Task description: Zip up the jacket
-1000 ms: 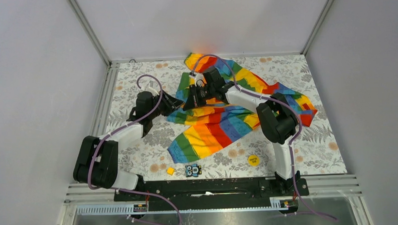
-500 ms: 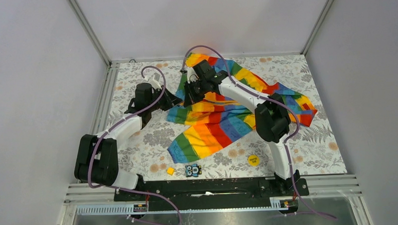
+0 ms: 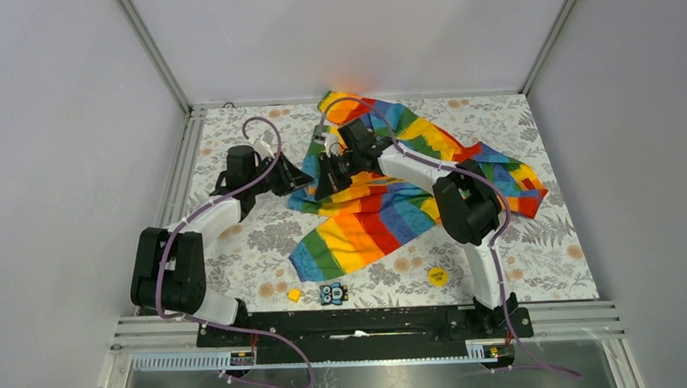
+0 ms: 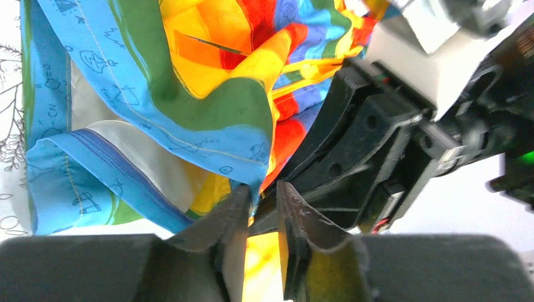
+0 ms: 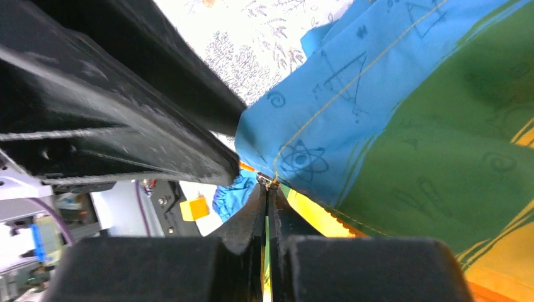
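Lying rumpled on the surface (image 3: 247,249), the jacket (image 3: 376,223) looks light, limp and slippery, so only hem and zipper hardware offer purchase. The left claw (image 4: 261,207) is nearly closed on the blue hem corner (image 4: 245,167), and the right claw (image 5: 267,201) is pressed tight on what seems the small metal pull (image 5: 267,182).

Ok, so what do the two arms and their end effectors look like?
The left arm and right arm both have white links with bulky black joints, and a purple cable loops along each. They share a black base rail. The left end effector and right end effector each have two black, tapering fingers.
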Tool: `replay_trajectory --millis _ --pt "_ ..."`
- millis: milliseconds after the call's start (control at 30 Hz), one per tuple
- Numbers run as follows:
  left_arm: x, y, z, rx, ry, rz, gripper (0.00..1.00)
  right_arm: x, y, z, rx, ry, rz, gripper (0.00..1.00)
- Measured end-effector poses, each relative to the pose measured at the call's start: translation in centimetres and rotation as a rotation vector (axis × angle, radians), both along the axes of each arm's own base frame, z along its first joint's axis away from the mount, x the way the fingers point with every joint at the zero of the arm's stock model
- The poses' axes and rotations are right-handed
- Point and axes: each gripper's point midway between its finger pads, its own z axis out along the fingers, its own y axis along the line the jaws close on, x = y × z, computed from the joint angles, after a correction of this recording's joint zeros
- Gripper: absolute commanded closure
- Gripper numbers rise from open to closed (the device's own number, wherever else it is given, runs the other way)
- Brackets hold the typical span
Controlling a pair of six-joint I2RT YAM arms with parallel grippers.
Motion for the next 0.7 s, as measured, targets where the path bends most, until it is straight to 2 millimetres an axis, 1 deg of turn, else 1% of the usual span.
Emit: replay_trajectory --millis 67,133,200,267,333,367,433,467,567,633,700 --pt "0.3 0.3 0.0 -0.027 -0.003 0.028 0.58 -0.5 0.1 -0.4 0.023 0.058 -0.015 1.00" --pt "0.1 0.5 -0.4 -0.055 0.006 0.057 0.50 -0.8 0.2 -0.6 0.048 0.098 -0.029 1.00" --pt "-0.3 0.7 -1.2 -0.072 0.033 0.084 0.46 -0.9 0.4 -0.6 0.070 0.125 -0.041 1.00" --pt "-0.5 0.7 -1.7 -0.081 0.055 0.107 0.46 -0.8 0.6 -0.5 0.088 0.136 -0.052 1.00" --pt "-0.7 0.5 -2.0 -0.085 0.068 0.121 0.47 -0.7 0.8 -0.4 0.102 0.142 -0.062 1.00" --pt "-0.8 0.4 -1.9 -0.087 0.071 0.130 0.50 -0.7 0.9 -0.4 0.107 0.146 -0.066 1.00" --pt "-0.7 0.2 -1.5 -0.092 0.054 0.146 0.61 -0.6 1.1 -0.3 0.120 0.153 -0.074 1.00" --pt "-0.7 0.1 -1.3 -0.096 0.048 0.153 0.65 -0.6 1.1 -0.2 0.123 0.155 -0.077 1.00" --pt "-0.5 0.2 -0.8 -0.100 0.030 0.176 0.72 -0.4 1.3 0.0 0.134 0.154 -0.082 1.00" --pt "-0.4 0.4 -0.8 -0.096 0.028 0.195 0.71 -0.3 1.3 0.1 0.138 0.152 -0.083 1.00" --pt "-0.2 0.7 -0.9 -0.091 0.028 0.218 0.68 -0.3 1.3 0.1 0.139 0.151 -0.083 1.00"
